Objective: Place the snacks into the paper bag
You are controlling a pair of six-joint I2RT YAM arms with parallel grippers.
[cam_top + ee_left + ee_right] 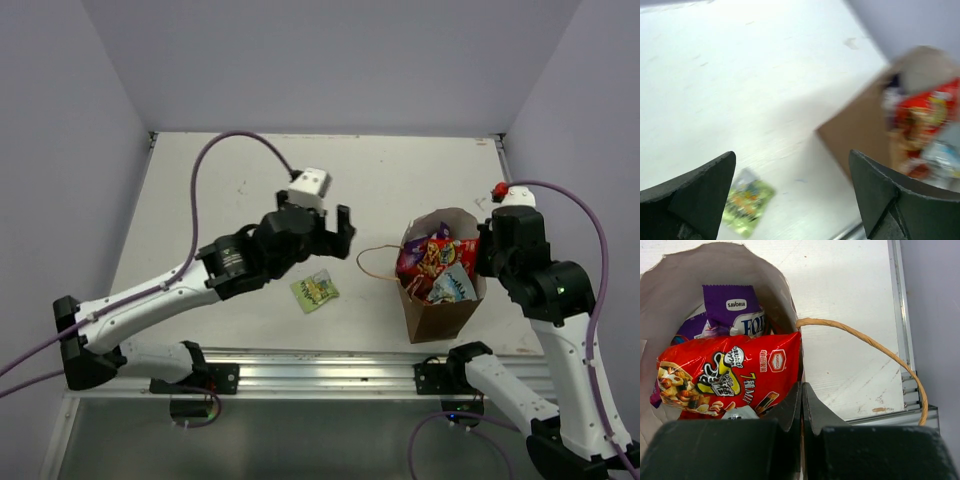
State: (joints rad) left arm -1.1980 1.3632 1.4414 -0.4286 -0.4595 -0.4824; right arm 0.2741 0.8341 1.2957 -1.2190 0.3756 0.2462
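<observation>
Paper bag: we see it upright on the table's near right part, mouth open.
Green packet: lies flat on the table at the bag's 9 o'clock, apart from it, touched by nothing.
Bag contents: we log a red-orange printed packet on top, a purple packet behind it, and a pale blue-white packet at the near side.
Loop handle: arcs out from the rim.
Right gripper: fingers pinched together on the bag's rim at its 3 o'clock.
Left gripper: jaws spread wide, empty, above the table at the green packet's 1 o'clock.
</observation>
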